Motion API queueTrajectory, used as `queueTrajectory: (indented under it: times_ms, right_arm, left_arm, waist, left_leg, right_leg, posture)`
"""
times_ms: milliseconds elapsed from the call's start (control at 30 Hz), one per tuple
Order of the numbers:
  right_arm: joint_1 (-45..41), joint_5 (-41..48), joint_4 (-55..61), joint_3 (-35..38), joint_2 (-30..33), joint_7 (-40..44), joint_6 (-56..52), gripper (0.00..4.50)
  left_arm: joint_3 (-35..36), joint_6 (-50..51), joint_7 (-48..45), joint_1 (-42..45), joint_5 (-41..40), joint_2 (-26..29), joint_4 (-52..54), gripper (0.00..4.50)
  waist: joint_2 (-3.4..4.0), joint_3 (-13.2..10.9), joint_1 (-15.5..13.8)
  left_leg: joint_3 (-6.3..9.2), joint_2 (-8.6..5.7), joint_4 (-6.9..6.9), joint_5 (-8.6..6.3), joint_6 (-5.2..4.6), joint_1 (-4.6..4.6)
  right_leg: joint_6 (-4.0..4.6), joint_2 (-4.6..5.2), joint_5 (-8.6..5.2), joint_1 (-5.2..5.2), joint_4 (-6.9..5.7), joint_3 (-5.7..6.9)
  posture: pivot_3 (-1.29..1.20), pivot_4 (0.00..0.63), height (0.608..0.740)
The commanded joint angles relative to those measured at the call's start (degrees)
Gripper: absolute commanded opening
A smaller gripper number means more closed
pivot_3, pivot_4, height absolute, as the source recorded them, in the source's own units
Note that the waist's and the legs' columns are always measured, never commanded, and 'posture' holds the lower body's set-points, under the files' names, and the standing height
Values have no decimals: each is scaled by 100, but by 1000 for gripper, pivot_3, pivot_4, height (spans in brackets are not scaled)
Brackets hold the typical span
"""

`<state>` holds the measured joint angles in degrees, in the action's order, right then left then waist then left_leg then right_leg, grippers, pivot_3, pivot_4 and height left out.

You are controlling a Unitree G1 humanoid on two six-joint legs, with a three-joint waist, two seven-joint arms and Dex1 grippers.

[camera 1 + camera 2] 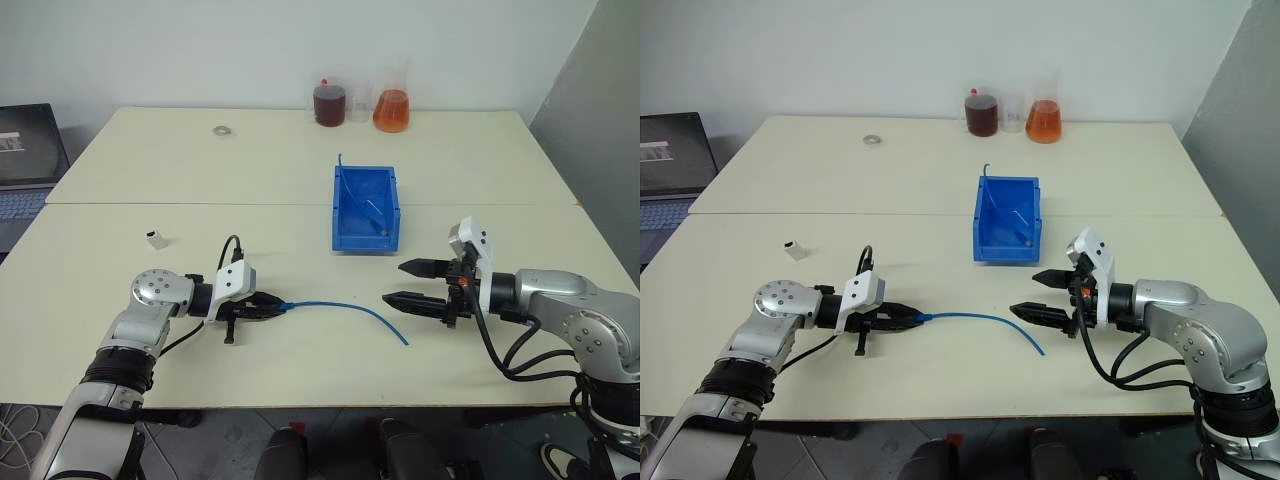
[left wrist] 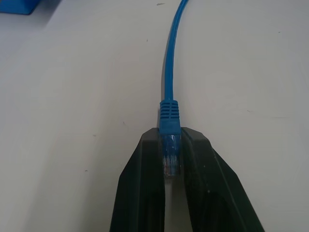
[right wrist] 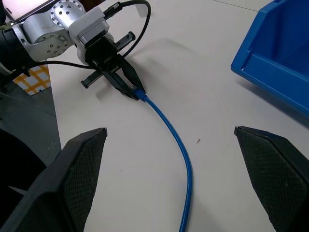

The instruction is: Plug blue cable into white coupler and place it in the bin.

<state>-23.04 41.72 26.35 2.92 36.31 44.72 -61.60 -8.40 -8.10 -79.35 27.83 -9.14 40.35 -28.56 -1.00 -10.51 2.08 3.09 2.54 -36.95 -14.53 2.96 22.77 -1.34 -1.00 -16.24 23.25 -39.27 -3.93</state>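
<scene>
table: two pale tabletops pushed together, a seam seen running across the middle; everything else is sat on it

laptop: parked off the table's far left edge, screen lit

bin: bright blue, set a bit right of centre straddling the seam, low lip turned toward the near edge; a thin pale strip is seen lying inside, can't be told what it is

flasks: an orange-filled one and a dark red-brown jar lined up at the far edge, a clear glass squeezed in between them

right gripper: held near the right edge, pointed toward the left arm; fingers spread wide with nothing between them, the cable's loose end found just beside the lower finger

left gripper: laid low over the table near the front left, pointed right; fingers pinched together on the cable's plug end, the clear plug seen wedged between the black tips in the left wrist view

cable: light blue, run from the left gripper rightward along the table, curved down toward the near edge and ended between the two grippers

coupler: tiny white block, left on its own at the table's left, well apart from both grippers and the bin, not plugged

ring: small metal washer-looking thing spotted far back on the left
</scene>
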Motion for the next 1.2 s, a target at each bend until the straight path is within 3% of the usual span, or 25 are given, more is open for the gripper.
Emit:
queueTrajectory:
  times_ms: [33,233,433,633,733,933,1200]
  right_arm:
    - [-42,76,137,4,48,-8,154,4500]
    - [-35,304,314,178,-138,-297,44,4500]
    - [160,1115,576,546,-529,-758,-303,4500]
    - [17,1721,439,741,-682,-1114,-411,4500]
    - [-446,2083,-47,1014,-717,-1321,-432,4500]
    - [-1135,3349,-718,1479,-774,-1971,-712,4500]
    - [-1211,3931,-776,1232,-933,-2595,-559,4500]
  left_arm:
    - [52,527,212,-136,8,-7,133,233]
    - [582,2769,883,89,-1045,-403,1394,233]
    - [1201,4993,2105,531,-2450,-1069,2969,233]
    - [1810,6521,2932,1155,-3909,-1564,3567,233]
    - [2058,7082,3047,1345,-4581,-1593,3491,233]
    - [2129,7589,3061,1300,-5142,-1460,3400,233]
    - [2153,7688,3310,1260,-5469,-1606,3369,233]
  waist:
    - [0,0,1]
    - [-5,-3,-15]
    - [-7,-4,-24]
    - [-8,-4,17]
    - [-8,-4,78]
    - [-8,-4,101]
    - [-8,-4,91]
  left_leg:
    - [0,0,-1,0,0,-1]
    - [5,0,-11,0,0,8]
    - [12,-2,-10,1,1,13]
    - [13,-4,-9,1,2,7]
    - [12,-3,-9,2,3,0]
    - [13,-3,-9,3,3,1]
    - [11,-6,-8,3,4,6]
  right_leg:
    - [-1,0,-1,0,-2,0]
    - [-14,0,-8,2,-12,3]
    - [0,2,0,2,-11,7]
    - [-2,3,0,1,-17,5]
    - [-3,1,-1,1,-27,4]
    - [2,0,0,1,-29,5]
    - [2,5,0,2,-22,4]
  posture:
    - [0,150,740]
    - [0,150,740]
    - [0,150,740]
    - [0,150,740]
    - [0,150,740]
    - [0,150,740]
    - [0,150,740]
